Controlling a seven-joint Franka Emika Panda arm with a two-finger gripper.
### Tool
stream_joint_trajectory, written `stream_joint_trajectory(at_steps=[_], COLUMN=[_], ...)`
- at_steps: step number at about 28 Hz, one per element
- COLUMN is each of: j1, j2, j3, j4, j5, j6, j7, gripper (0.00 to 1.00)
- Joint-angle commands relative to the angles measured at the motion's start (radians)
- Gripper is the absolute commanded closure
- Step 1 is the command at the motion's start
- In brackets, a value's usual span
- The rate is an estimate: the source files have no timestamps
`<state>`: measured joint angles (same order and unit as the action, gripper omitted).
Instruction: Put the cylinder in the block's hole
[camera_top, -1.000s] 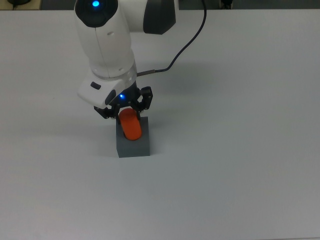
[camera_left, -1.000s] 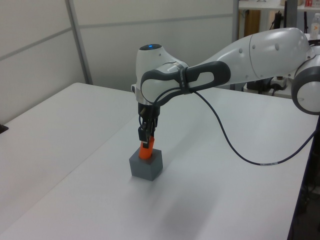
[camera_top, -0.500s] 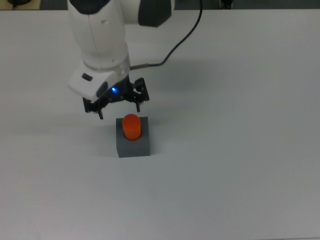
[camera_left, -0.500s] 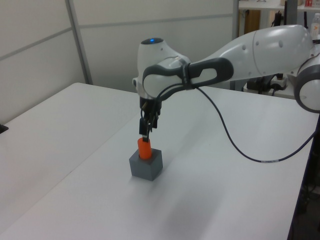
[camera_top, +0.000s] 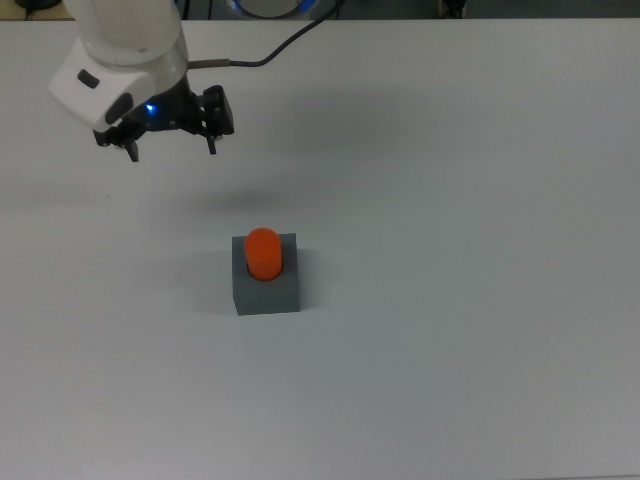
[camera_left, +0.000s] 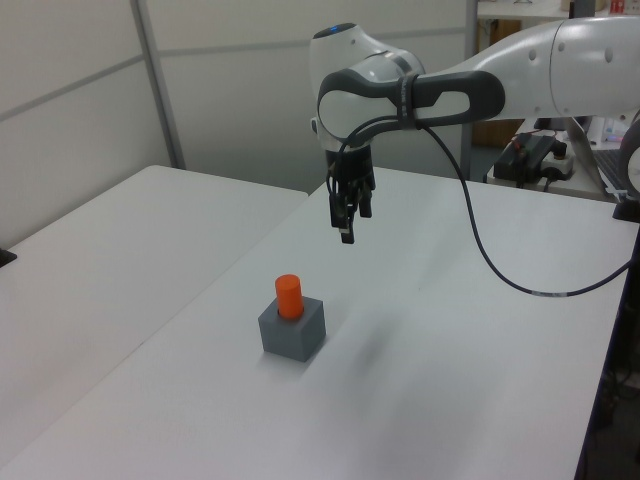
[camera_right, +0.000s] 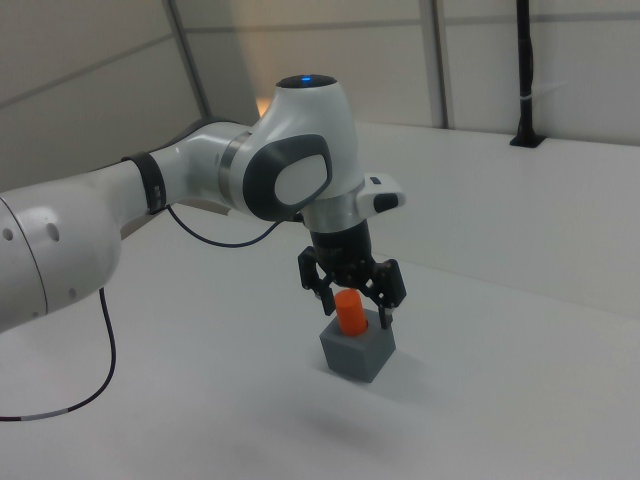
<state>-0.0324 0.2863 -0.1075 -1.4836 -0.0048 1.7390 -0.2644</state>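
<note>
The orange cylinder (camera_top: 263, 252) stands upright in the top of the dark grey block (camera_top: 266, 287), and it covers the hole. My gripper (camera_top: 172, 150) is open with nothing between its fingers. In the top view it sits up and left of the block. The left view shows the gripper (camera_left: 346, 232) hanging well above the cylinder (camera_left: 289, 296) and block (camera_left: 292, 331), off to their right. In the right view the gripper (camera_right: 356, 316) has its spread fingers either side of the cylinder (camera_right: 349, 308) over the block (camera_right: 358, 354).
The white table (camera_top: 450, 300) carries only the block. A black cable (camera_left: 481, 252) loops from the arm over the table. The table's edge (camera_left: 590, 420) runs down the left view's right. A black post (camera_right: 523, 70) stands at the back of the right view.
The gripper let go of the cylinder, rose and moved off to the top view's upper left. The cylinder stays upright in the block.
</note>
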Motion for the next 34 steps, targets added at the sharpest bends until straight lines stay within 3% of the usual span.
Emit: stream_joint_trajectory(at_steps=[1,11,34], j1=[-0.004,-0.006,0.003], j2=[-0.016,-0.009,-0.001], j3=[-0.020,-0.021,-0.015], j4=[-0.015,-0.018,-0.026], j5=[-0.014,-0.040,-0.038], j6=[-0.013,-0.013,-0.059], j7=[-0.012,-0.016,-0.016], gripper=[0.00,0.00,0.00])
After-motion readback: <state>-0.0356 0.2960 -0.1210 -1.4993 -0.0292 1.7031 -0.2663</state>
